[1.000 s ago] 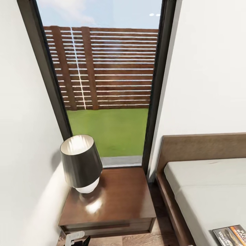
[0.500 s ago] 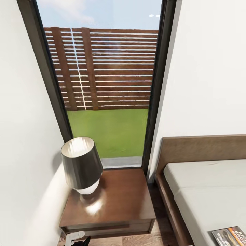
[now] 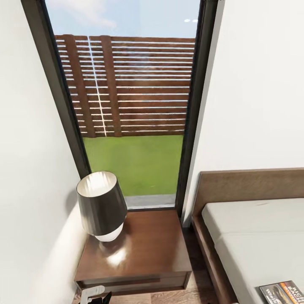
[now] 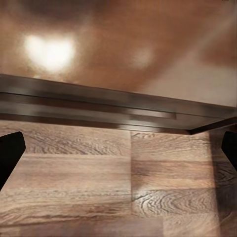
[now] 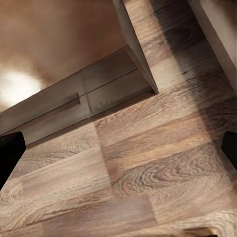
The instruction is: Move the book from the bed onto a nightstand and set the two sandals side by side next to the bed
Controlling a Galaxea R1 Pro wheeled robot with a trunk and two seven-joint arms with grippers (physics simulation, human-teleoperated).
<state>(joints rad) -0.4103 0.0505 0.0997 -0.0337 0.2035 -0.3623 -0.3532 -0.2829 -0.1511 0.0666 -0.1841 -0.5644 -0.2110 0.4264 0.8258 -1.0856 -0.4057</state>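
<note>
A nightstand and a bed by a tall window.

The lamp [image 3: 101, 207] stands on the nightstand [image 3: 139, 249], on the side away from the bed [image 3: 257, 240]. The book [image 3: 283, 292] lies on the bed, near its edge. The left claw [image 4: 118, 148] and the right claw [image 5: 118, 148] are both wide open and hold nothing, over the wood floor [image 5: 148, 182] by the nightstand.

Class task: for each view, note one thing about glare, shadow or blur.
Head view: a bright glare patch on the nightstand beside the lamp. Left wrist view: the nightstand top is blurred with soft highlights, the floor sharper. Right wrist view: shadow darkens the floor beside the nightstand.
</note>
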